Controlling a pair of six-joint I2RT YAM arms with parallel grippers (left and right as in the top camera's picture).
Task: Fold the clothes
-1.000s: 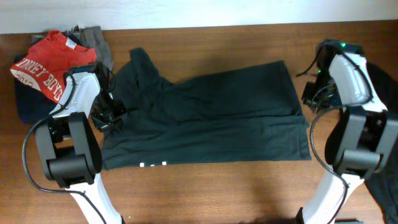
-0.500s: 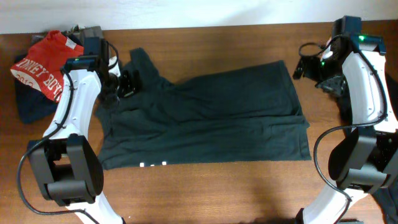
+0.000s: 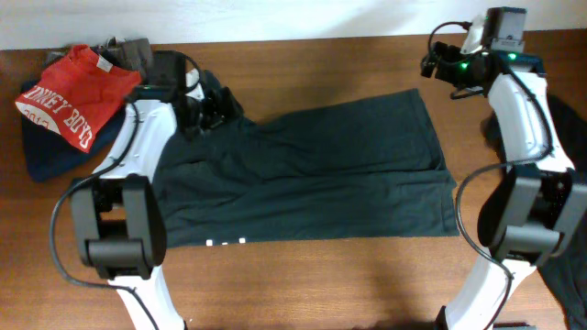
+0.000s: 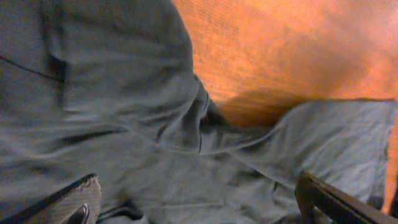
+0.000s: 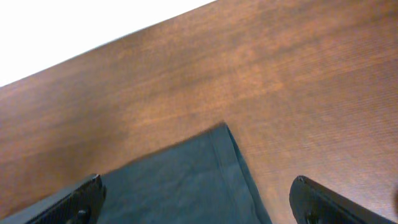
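The black T-shirt (image 3: 303, 174) lies flat across the table, with a bit of white lettering (image 3: 225, 243) showing at its near edge. My left gripper (image 3: 213, 105) hovers open over the bunched sleeve at the shirt's far left. In the left wrist view the gripper (image 4: 199, 208) has wrinkled fabric (image 4: 124, 93) below and nothing between its fingers (image 4: 68, 199). My right gripper (image 3: 440, 66) stands open above the table, just beyond the shirt's far right corner (image 3: 417, 93). That corner (image 5: 186, 180) lies well below the spread fingertips (image 5: 329, 202), untouched.
A red garment with white lettering (image 3: 69, 96) lies on a navy one (image 3: 41, 156) at the far left, with grey cloth (image 3: 138, 50) behind. Another dark cloth (image 3: 569, 266) hangs at the right edge. The brown table (image 3: 321, 284) ends at a white wall (image 5: 74, 31).
Both grippers have opened. The left arm swung from the shirt's left side up to the far sleeve. The right arm moved away from me and leftward toward the far right corner.
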